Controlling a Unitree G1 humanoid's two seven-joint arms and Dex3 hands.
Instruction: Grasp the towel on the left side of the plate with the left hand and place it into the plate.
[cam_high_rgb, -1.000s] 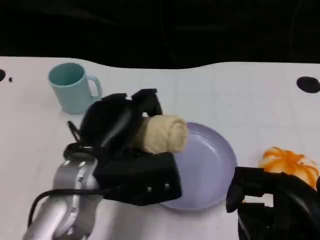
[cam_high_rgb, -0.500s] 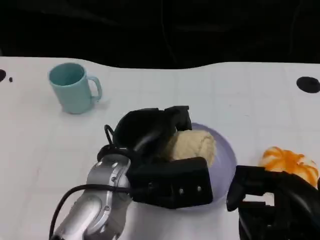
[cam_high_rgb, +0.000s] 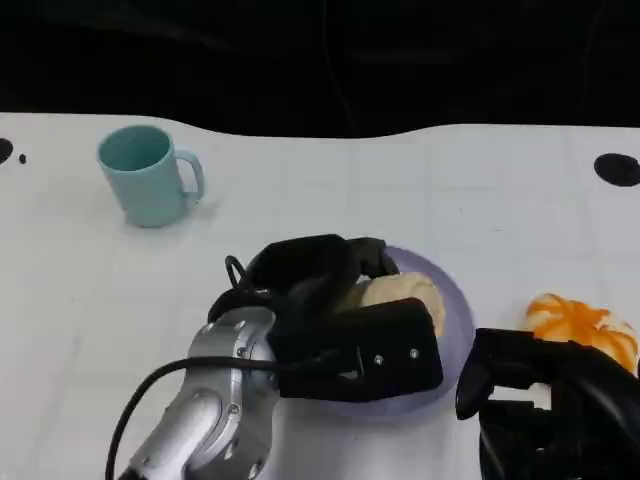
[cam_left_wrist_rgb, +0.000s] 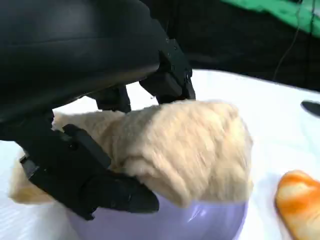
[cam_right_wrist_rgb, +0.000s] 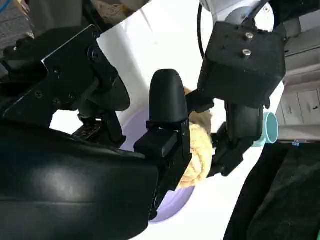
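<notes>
A rolled beige towel (cam_high_rgb: 408, 296) is low over the middle of the lavender plate (cam_high_rgb: 455, 325). My left hand (cam_high_rgb: 320, 295) is opening around it from the left, fingers over and under the roll. The left wrist view shows the towel (cam_left_wrist_rgb: 185, 150) between black fingers (cam_left_wrist_rgb: 100, 185), its underside right at the plate (cam_left_wrist_rgb: 200, 225); I cannot tell whether they touch. My right hand (cam_high_rgb: 540, 400) rests at the lower right, beside the plate, holding nothing. The right wrist view shows the towel (cam_right_wrist_rgb: 197, 150) in the left hand (cam_right_wrist_rgb: 240, 70) above the plate (cam_right_wrist_rgb: 170, 207).
A teal mug (cam_high_rgb: 147, 175) stands at the back left. An orange-and-cream bread roll (cam_high_rgb: 582, 326) lies right of the plate, just beyond my right hand. A black spot (cam_high_rgb: 615, 168) marks the table's far right. The white table (cam_high_rgb: 300, 190) ends at a dark back edge.
My left hand has carried the towel rightward and down, from over the plate's left rim to low over its middle. The right hand has stayed put.
</notes>
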